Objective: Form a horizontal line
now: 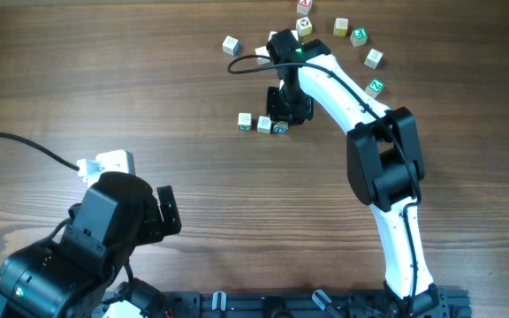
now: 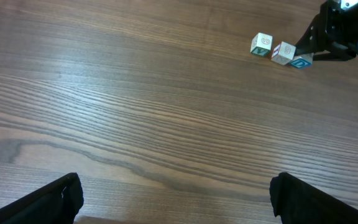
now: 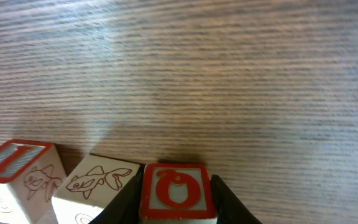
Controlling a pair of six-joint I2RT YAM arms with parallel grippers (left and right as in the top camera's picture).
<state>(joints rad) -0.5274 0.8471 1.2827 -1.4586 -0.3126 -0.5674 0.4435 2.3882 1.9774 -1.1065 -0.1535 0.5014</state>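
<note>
Three small white letter cubes lie in a short row (image 1: 263,124) near the table's middle, sloping slightly down to the right. The row also shows in the left wrist view (image 2: 283,52). My right gripper (image 1: 287,108) is shut on the row's right-end cube (image 3: 174,186), which has a red O on top and rests on the wood against the goldfish cube (image 3: 98,180). A cube with a red I (image 3: 11,158) lies at the left end, a thin gap beside it. My left gripper (image 2: 179,208) is open and empty, high at the front left (image 1: 164,210).
Several loose letter cubes lie scattered at the back: a few left of the right arm, others (image 1: 340,26) (image 1: 374,58) (image 1: 376,87) to its right. A black cable (image 1: 25,146) runs to the left arm. A black rail (image 1: 307,305) lines the front edge.
</note>
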